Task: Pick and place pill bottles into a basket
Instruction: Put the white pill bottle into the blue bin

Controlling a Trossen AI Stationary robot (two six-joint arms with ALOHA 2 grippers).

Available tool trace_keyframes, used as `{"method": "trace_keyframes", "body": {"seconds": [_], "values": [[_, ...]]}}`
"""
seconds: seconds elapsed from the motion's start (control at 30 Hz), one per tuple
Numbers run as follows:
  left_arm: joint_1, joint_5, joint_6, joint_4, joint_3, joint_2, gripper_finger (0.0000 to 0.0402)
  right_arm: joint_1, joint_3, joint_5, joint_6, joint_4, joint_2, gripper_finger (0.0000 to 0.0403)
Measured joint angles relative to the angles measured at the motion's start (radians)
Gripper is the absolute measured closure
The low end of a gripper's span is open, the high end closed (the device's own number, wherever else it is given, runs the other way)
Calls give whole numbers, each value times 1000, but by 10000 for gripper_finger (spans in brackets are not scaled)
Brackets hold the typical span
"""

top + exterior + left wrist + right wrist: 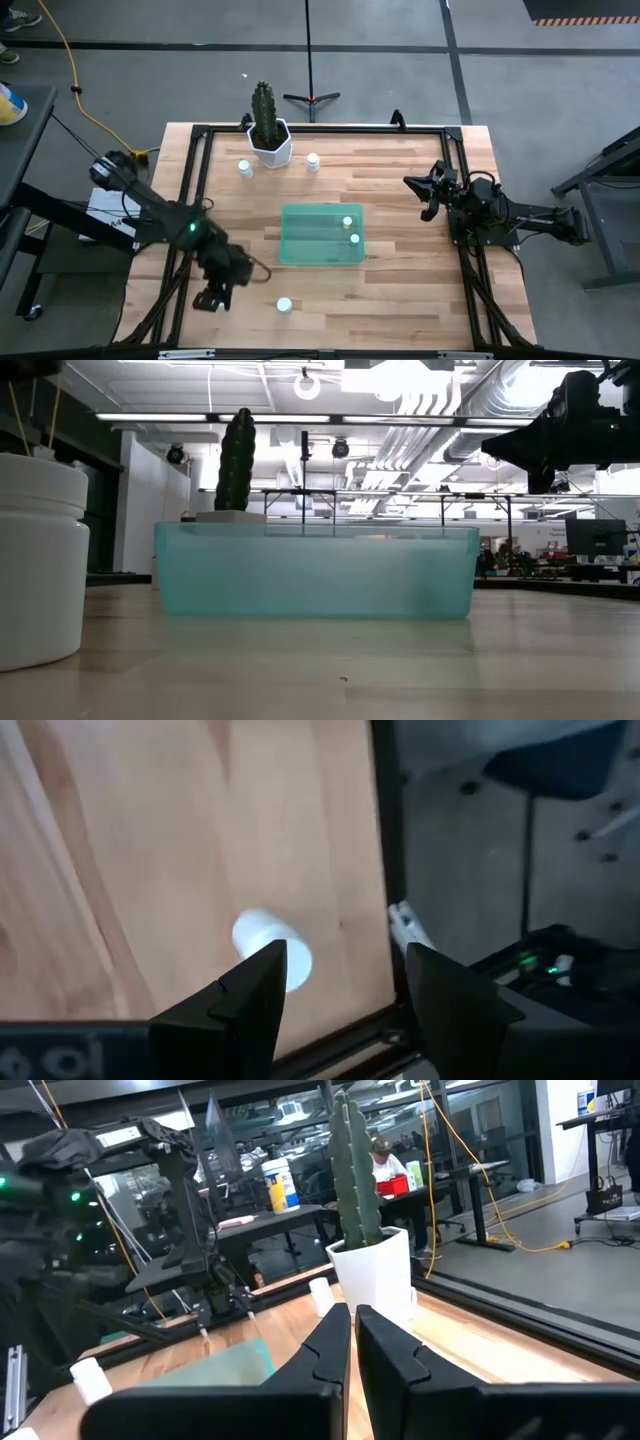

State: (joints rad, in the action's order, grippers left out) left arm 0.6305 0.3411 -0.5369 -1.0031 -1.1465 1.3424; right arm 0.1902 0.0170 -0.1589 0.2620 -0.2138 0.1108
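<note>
left end effector (212,297) beside front pill bottle (284,305)

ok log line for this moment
left hand: open, near front bottle | right hand: shut, idle | basket: two bottles inside

Readable text: none in any view.
Left gripper (340,985) housing: pale marks, illegible.
Container (280,1184) in the room behind: label too small to read.

One camera looks straight down over the table (400,200); another sits level at tabletop, close in front of the basket (315,572); wrist cameras peer past each gripper. All share the tabletop.
</note>
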Motion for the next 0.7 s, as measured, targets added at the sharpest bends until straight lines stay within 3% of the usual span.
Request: {"method": "trace_keyframes", "body": {"seconds": [0.17, 0.4, 0.7], "values": [[91, -32, -63, 10, 0, 58, 160, 0, 0, 0, 0, 0, 0, 391], [137, -46, -81, 9, 3, 139, 151, 0, 0, 0, -1, 0, 0, 393], [136, -86, -90, 11, 48, 216, 49, 0, 0, 0, -1, 3, 0, 395]]}}
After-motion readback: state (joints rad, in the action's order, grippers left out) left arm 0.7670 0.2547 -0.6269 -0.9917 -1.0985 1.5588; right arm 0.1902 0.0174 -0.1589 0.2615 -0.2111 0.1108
